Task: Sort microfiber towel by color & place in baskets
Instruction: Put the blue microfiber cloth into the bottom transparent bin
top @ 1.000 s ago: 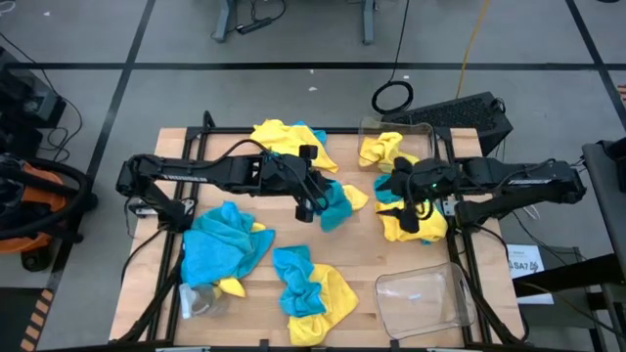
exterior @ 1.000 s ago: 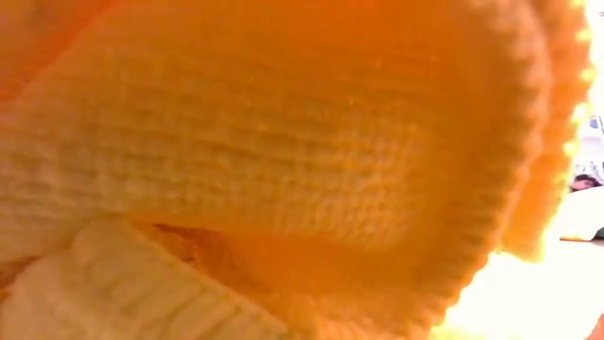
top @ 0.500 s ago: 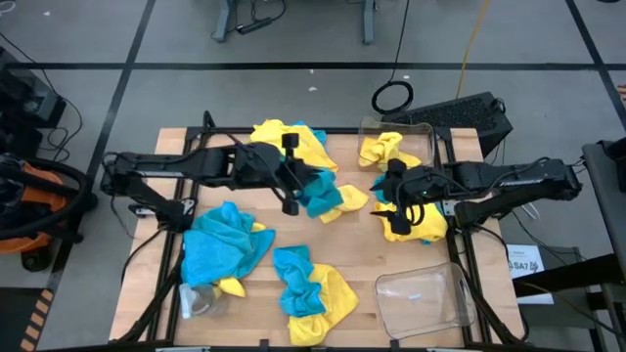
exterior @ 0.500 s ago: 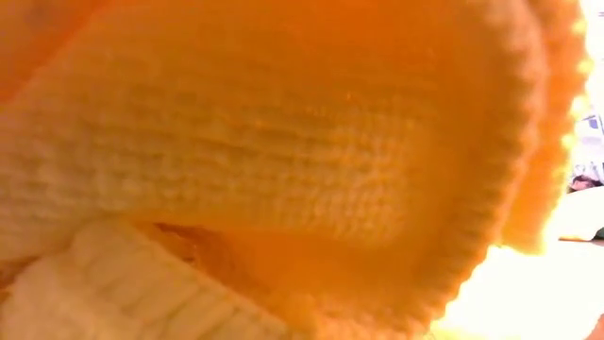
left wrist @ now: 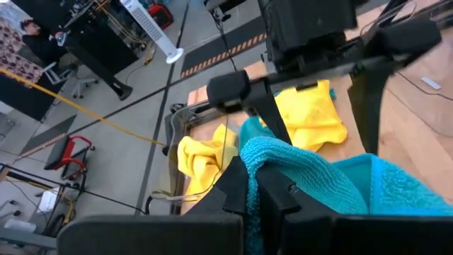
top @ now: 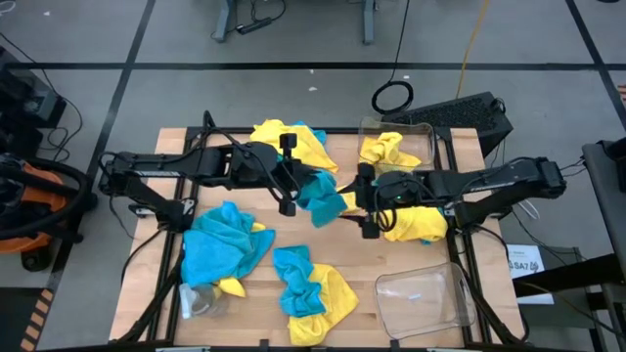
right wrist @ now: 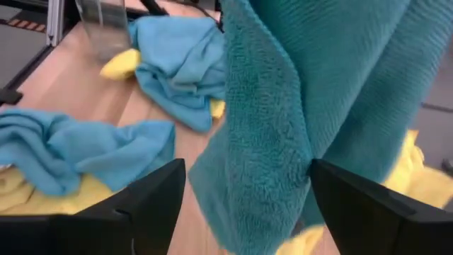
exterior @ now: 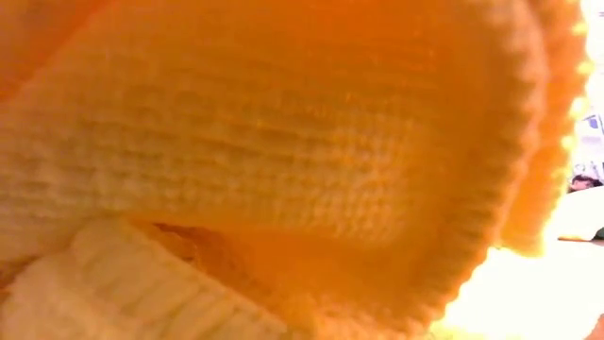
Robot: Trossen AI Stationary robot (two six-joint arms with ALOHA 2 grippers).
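A turquoise microfiber towel hangs at the table's middle, and my left gripper is shut on it. My right gripper comes at it from the table's right, open. In the right wrist view its two fingers stand on either side of the hanging towel without touching it. A clear basket at the far right holds a yellow towel. Another clear basket stands at the near right. A yellow towel covers the low view. My left gripper pinches a bunched fold at the turquoise towel's top between its two shut fingers. The fingers come from the table's left, slanting slightly downward. The towel hangs slack below them; whether its lower end touches the table cannot be seen.
Mixed yellow and turquoise towels lie at the far middle, near left and near middle. A yellow pile lies under my right arm. A small clear glassy object sits at the near left corner.
My left gripper has risen and drawn back toward the table's left with the turquoise towel, lifting it off the pile, then kept still. My right gripper has moved toward the table's left, up to the hanging towel, staying open.
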